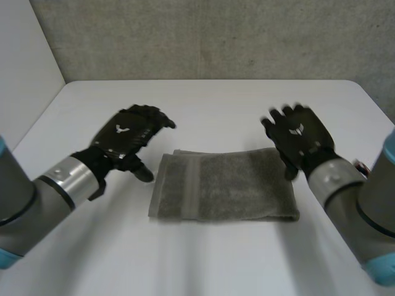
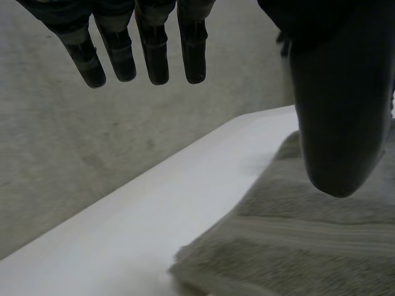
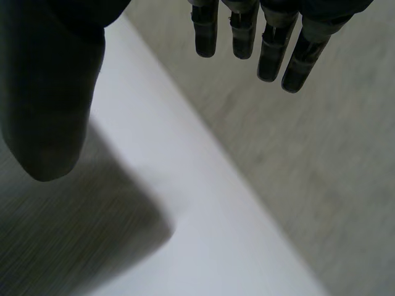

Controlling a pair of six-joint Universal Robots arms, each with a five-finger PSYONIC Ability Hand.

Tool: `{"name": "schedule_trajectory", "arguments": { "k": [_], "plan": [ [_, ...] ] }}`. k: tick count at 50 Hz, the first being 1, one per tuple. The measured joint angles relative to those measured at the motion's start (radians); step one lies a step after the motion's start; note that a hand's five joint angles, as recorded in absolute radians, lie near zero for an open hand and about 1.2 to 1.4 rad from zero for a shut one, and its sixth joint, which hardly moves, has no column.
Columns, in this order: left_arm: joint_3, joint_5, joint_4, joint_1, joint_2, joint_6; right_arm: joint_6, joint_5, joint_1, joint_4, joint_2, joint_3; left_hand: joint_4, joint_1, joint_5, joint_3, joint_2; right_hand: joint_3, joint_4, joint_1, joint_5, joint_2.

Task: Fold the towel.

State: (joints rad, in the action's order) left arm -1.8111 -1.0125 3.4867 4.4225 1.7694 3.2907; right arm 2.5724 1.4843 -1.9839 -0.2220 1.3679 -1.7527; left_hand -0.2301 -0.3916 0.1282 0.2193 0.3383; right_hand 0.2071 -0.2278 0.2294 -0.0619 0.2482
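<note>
A grey-green towel [image 1: 225, 185] lies folded flat in the middle of the white table [image 1: 210, 105], a woven band running near its left end. My left hand [image 1: 129, 132] hovers just left of the towel, fingers [image 2: 154, 55] straight and spread, thumb [image 2: 339, 123] over the towel's [image 2: 296, 246] left edge, holding nothing. My right hand [image 1: 299, 137] hangs above the towel's right far corner, fingers [image 3: 271, 49] straight, thumb [image 3: 49, 111] apart from them, over the towel's [image 3: 68, 240] corner. Neither hand touches the cloth.
The table's far edge [image 2: 185, 160] meets a grey concrete wall [image 1: 216, 37]. A pale wall panel [image 1: 24, 68] stands at the left. Bare tabletop [image 1: 210, 259] surrounds the towel on all sides.
</note>
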Motion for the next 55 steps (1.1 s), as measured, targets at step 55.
{"name": "schedule_trajectory", "arguments": {
  "k": [55],
  "plan": [
    [0.031, -0.201, 0.019, -0.067, 0.025, -0.002, 0.072, -0.154, -0.407, 0.014, -0.400, 0.348, 0.000, 0.000, 0.013, 0.000, 0.000, 0.000, 0.000, 1.055, -1.075, 0.975]
  ]
}}
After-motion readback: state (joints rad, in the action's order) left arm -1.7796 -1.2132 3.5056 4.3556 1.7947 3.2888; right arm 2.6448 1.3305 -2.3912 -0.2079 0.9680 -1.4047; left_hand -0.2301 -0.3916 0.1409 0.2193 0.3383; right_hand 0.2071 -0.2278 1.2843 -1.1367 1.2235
